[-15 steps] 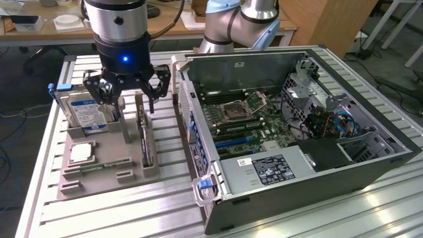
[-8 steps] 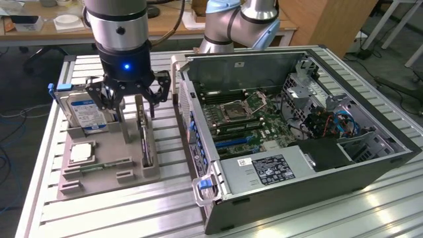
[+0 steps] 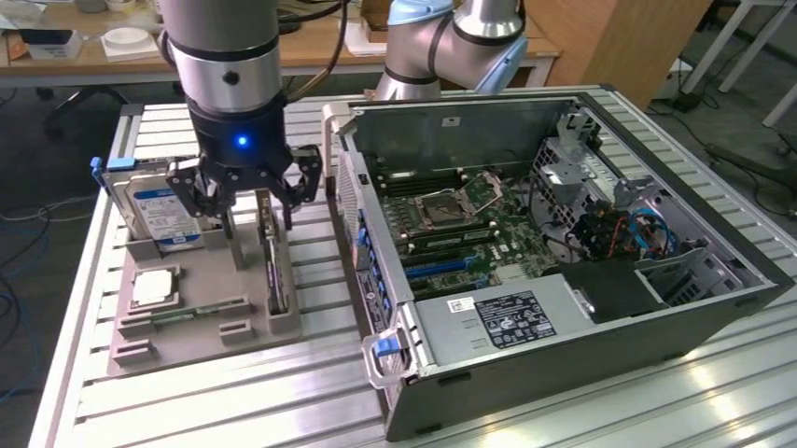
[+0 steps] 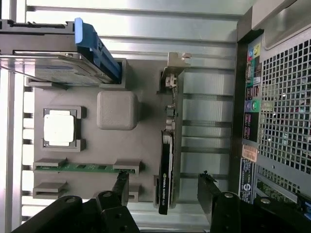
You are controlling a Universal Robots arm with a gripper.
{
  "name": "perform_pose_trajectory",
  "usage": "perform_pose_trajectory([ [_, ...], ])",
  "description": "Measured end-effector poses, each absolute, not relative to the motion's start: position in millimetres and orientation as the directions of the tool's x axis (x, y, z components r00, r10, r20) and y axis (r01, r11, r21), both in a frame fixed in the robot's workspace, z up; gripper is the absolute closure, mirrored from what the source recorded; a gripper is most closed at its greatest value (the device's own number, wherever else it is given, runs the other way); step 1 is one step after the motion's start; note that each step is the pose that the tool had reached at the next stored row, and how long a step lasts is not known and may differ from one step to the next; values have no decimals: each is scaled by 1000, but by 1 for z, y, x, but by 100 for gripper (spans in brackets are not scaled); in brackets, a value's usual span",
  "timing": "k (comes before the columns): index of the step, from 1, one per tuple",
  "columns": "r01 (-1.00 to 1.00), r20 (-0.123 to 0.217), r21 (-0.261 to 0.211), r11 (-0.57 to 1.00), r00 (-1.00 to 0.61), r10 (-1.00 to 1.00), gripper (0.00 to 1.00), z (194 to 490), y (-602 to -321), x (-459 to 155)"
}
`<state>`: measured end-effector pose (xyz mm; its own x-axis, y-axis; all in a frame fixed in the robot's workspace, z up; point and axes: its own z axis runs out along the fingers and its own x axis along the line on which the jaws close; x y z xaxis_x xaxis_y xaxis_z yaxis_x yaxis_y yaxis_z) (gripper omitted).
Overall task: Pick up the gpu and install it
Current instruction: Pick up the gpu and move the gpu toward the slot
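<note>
Black-faced gpu (image 4: 166,160) stands on edge in a grey holder (image 4: 141,77) on the slatted counter (image 3: 312,392), beside the open computer case (image 3: 697,308). The pincer (image 3: 256,213) hangs just above, spread wide to either side and gripping nothing. It hides the card's upper end in the exterior view.

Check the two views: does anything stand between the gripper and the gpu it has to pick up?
Nothing visible does. The open gripper hangs directly over the gpu, which stands on edge in the grey holder, with one finger on each side. The hard drive stands apart in its own slot.
</note>
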<state>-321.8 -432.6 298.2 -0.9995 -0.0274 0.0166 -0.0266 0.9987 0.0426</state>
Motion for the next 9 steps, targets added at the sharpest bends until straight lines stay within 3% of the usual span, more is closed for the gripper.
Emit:
perform_pose_trajectory([
  [9,-27,17,43,999,-999,-27,33,282,-433,-322],
])
